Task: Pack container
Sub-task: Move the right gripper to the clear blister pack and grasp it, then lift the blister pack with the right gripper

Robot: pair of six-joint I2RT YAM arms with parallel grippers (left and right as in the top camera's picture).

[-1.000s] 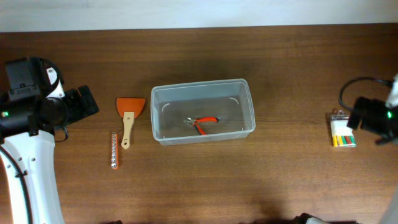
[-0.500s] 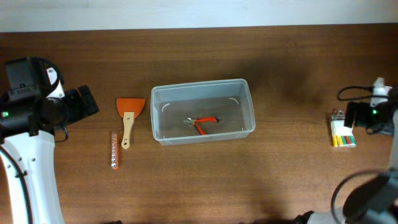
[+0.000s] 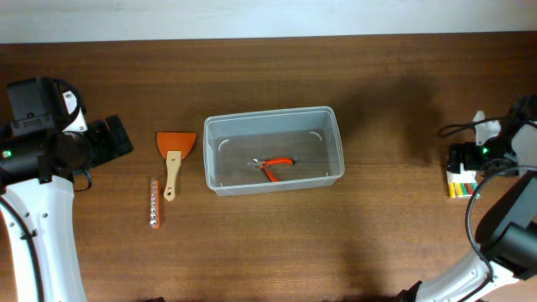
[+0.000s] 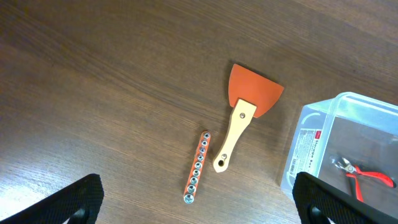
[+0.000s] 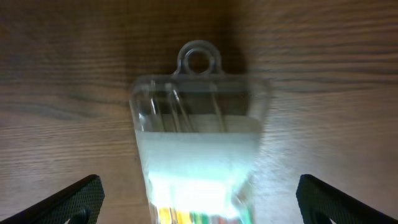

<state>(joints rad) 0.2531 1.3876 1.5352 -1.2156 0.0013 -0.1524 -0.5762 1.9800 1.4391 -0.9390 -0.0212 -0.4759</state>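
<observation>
Clear plastic with rounded corners and a raised rim: found the container (image 3: 268, 113) resting flat on the brown wooden worktop (image 3: 377, 243), about midway between the left and right edges and somewhat nearer the far edge. Saw orange-handled pliers (image 3: 273, 164) lying on its floor. Picked out a printed label on its left wall in the left wrist view.

Noted a scraper (image 3: 174, 159) with an orange blade and a pale wooden handle just beside the container's left wall, not touching it, blade pointing toward the far edge. Noted a strip of small metal bits (image 3: 153, 202) near the handle end, on the side toward the left edge, apart from the scraper.

Spotted the left gripper (image 3: 109, 141) near the left edge, well apart from the container. Saw its jaws spread wide with nothing gripped, a black fingertip (image 4: 78, 199) at each lower corner of the left wrist view.

Found the right gripper (image 3: 466, 159) close to the right edge, over a clear hanging packet (image 5: 198, 137) with a round hang hole and a white card inside. Saw its jaws standing apart, one finger on either side of the packet, neither touching it. Could make out the coloured pieces at the packet's lower end: yellow, green and red.
</observation>
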